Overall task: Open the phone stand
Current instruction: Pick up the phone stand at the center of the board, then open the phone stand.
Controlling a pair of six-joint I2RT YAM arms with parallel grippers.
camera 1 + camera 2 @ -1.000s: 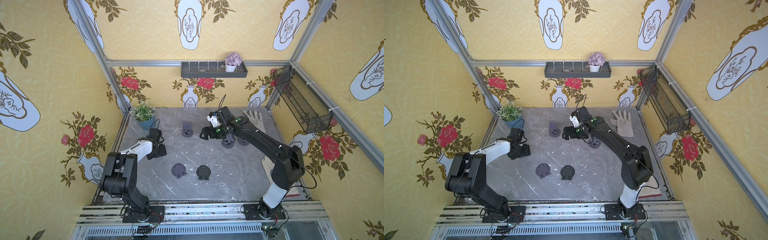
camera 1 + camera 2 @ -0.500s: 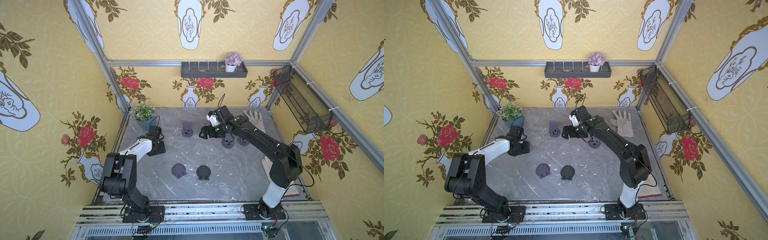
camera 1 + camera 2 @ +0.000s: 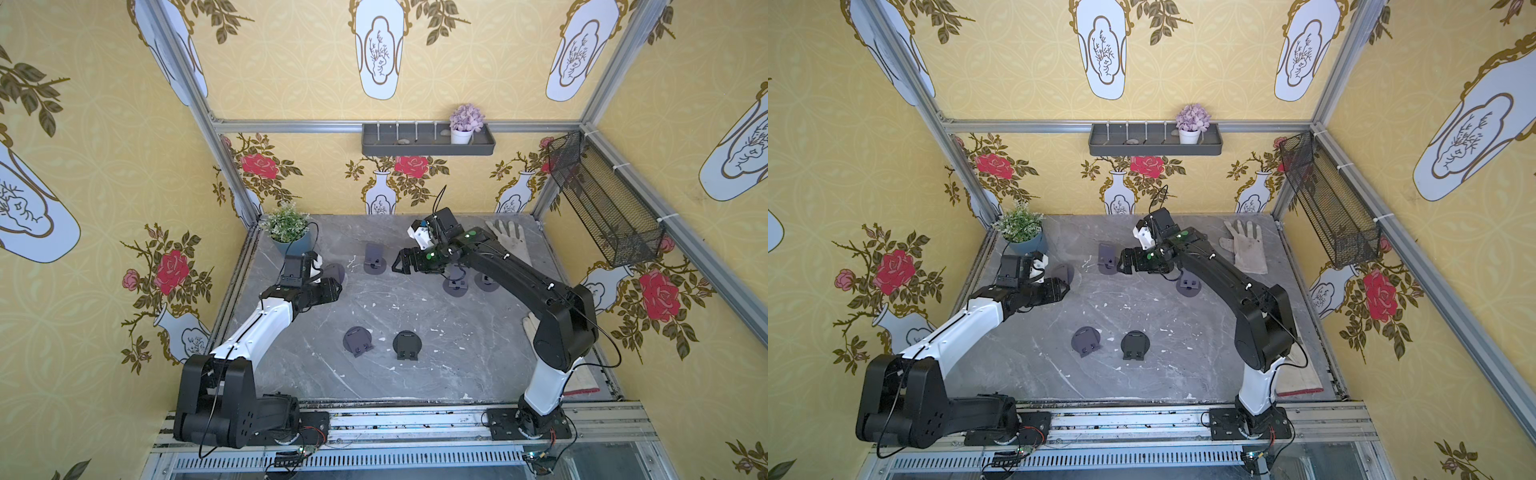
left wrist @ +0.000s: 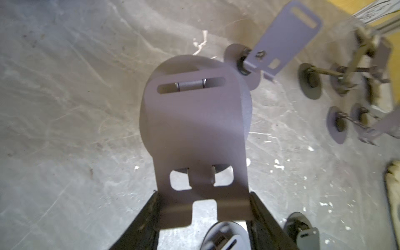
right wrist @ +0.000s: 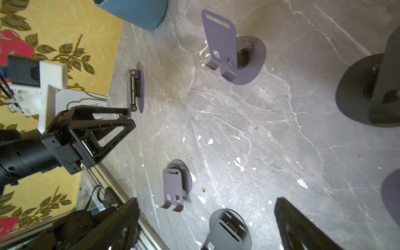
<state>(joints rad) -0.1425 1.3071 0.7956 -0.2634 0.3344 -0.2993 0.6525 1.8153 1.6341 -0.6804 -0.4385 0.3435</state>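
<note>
The phone stand [image 4: 190,121] is a purple-grey plate folded flat against its round base. My left gripper [image 4: 203,201] is shut on the plate's lower end, one finger [image 4: 151,207] on each side edge. In both top views it is held off the table at the left, stand [image 3: 334,272] [image 3: 1064,272] just beyond the left gripper [image 3: 328,286] [image 3: 1059,286]. The right wrist view shows this stand [image 5: 135,86] hanging on edge. My right gripper [image 3: 399,266] [image 3: 1125,264] [image 5: 206,201] hovers open and holds nothing.
An unfolded stand [image 3: 375,259] stands beside the right gripper. Two folded stands [image 3: 357,340] [image 3: 407,343] lie nearer the front. More stands [image 3: 456,284] sit under the right arm. A potted plant [image 3: 289,230] and a glove [image 3: 509,241] are at the back.
The left gripper has narrowed onto the stand's plate and raised it, so the round base now shows beyond the fingers. The right gripper has drifted slightly left, still open.
</note>
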